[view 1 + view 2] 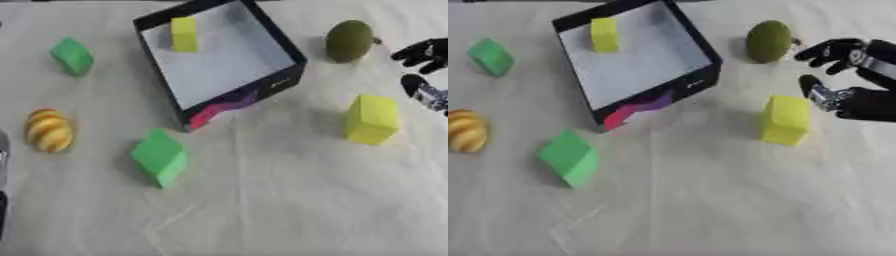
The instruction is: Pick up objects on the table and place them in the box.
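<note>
The yellow block sits on the cloth right of centre, standing on its own, well clear of the box and touching nothing. Just beside it, on its right, is the right hand, coming in from the right edge with its fingers spread and its thumb low, nothing between them, so an open hand, and by the look of it shaped for a side-on grasp. The block lies just left of the thumb; the dark green fruit is equally near, just left of the upper fingers, so which one it wants is a judgement call. In the box, one small yellow piece leans at the far wall, a sign the job is partly done. The box is turned askew, its open top facing the camera, an easy drop from above. Out to the left wait the big green block, the small green block and the striped yellow-and-brown thing. The left hand is barely visible, at the left edge.
</note>
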Robot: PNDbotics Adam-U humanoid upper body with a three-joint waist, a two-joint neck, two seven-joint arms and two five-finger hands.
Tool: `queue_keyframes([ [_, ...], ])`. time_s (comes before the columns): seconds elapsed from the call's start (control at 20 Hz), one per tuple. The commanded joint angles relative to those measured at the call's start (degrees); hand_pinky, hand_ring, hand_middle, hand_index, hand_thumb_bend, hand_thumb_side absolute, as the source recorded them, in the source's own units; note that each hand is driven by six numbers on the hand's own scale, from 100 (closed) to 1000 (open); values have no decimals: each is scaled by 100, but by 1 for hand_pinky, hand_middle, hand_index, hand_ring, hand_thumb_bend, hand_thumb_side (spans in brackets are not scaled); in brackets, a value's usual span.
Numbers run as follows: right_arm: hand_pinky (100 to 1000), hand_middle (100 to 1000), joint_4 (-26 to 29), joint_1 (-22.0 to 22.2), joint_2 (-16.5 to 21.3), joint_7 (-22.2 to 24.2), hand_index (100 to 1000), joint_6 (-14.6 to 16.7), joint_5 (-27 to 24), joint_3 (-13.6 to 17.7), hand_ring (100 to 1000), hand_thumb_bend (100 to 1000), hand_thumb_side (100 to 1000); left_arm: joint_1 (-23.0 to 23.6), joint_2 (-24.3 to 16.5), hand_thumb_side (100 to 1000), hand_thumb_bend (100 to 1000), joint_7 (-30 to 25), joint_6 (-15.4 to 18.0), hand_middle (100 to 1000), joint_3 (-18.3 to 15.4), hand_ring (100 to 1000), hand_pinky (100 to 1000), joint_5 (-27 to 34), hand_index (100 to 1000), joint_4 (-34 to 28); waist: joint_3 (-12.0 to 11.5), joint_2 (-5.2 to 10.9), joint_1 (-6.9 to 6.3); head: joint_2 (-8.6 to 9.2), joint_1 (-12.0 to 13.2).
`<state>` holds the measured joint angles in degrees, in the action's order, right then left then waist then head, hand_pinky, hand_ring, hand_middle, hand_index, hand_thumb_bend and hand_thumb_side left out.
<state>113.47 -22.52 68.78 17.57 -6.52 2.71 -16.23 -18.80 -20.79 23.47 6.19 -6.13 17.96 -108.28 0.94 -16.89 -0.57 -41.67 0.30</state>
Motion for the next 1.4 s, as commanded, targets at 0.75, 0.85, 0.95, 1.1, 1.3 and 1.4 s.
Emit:
queue_keyframes([
  [0.75, 829, 841, 112, -284, 632, -49, 903, -60, -460, 60, 869, 437, 242, -80, -60, 604, 369, -85, -45, 708, 59, 627, 703, 34, 738, -49, -74, 117, -67, 144, -182],
  [0.85, 834, 839, 112, -305, 605, 26, 902, -85, -442, 22, 871, 443, 278, -78, -60, 604, 369, -91, -49, 706, 65, 627, 702, 35, 738, -48, -76, 118, -71, 147, -198],
  [0.95, 838, 837, 112, -334, 563, 118, 901, -167, -395, -30, 871, 445, 313, -79, -56, 603, 369, -93, -51, 706, 67, 627, 702, 37, 738, -49, -79, 122, -75, 151, -213],
  [1.1, 842, 836, 112, -405, 476, 259, 903, -314, -304, -118, 871, 446, 336, -77, -55, 604, 368, -98, -55, 705, 74, 626, 702, 40, 738, -45, -79, 131, -76, 155, -231],
  [1.3, 841, 837, 112, -510, 345, 404, 903, -489, -196, -213, 872, 445, 328, -72, -56, 603, 368, -109, -57, 703, 82, 626, 702, 41, 737, -41, -73, 147, -78, 172, -243],
  [1.4, 841, 838, 112, -563, 268, 483, 902, -592, -139, -276, 873, 445, 324, -73, -54, 602, 368, -113, -58, 702, 85, 626, 701, 42, 737, -39, -71, 153, -82, 176, -256],
])
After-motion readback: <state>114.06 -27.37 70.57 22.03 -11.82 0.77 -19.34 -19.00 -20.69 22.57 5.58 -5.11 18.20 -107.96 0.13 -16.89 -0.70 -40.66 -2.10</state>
